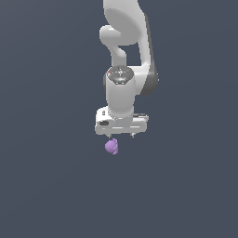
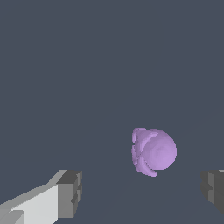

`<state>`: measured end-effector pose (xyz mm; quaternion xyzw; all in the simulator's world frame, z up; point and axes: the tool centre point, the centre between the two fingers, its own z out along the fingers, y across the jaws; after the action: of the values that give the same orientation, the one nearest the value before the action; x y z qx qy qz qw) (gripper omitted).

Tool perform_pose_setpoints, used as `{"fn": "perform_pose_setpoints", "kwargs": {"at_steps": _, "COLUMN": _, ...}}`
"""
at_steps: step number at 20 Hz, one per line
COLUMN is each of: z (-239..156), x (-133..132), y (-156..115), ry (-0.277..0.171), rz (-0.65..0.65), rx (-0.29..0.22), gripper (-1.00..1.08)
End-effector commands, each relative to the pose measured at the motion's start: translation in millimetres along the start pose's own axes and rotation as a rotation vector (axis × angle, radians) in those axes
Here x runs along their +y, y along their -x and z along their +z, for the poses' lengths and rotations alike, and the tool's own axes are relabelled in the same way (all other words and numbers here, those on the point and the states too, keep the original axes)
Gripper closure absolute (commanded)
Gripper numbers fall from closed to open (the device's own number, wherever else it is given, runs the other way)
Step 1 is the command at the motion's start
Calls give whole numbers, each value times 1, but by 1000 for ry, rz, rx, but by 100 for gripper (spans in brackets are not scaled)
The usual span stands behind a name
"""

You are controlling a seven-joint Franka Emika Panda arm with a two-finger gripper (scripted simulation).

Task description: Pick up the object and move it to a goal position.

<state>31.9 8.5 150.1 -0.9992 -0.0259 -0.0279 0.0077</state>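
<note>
The object (image 1: 111,147) is a small light-purple lumpy blob on the dark grey surface. It also shows in the wrist view (image 2: 154,151). My white gripper (image 1: 121,135) hangs just above it, fingers pointing down and spread wide. In the wrist view the gripper (image 2: 142,192) is open: one fingertip (image 2: 70,192) and the other fingertip (image 2: 213,188) stand far apart. The blob lies beyond the line between them, nearer the second fingertip. Nothing is held.
The plain dark grey surface (image 1: 46,186) fills both views. The white arm (image 1: 125,42) rises above the gripper in the exterior view. No other objects show.
</note>
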Motion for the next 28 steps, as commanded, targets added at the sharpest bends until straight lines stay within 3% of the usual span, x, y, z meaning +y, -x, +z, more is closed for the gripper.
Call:
{"fn": "perform_pose_setpoints", "kwargs": {"at_steps": 1, "z": 20, "x": 16, "y": 2, "ry": 5, "rz": 12, "rx": -19, "gripper": -92}}
{"fn": "perform_pose_setpoints", "kwargs": {"at_steps": 10, "z": 58, "x": 47, "y": 10, "ry": 15, "rz": 32, "rx": -55, "gripper": -92}}
{"fn": "perform_pose_setpoints", "kwargs": {"at_steps": 17, "z": 64, "x": 47, "y": 11, "ry": 15, "rz": 33, "rx": -55, "gripper": -92}}
{"fn": "perform_pose_setpoints", "kwargs": {"at_steps": 28, "z": 109, "x": 48, "y": 13, "ry": 15, "rz": 33, "rx": -56, "gripper": -92}}
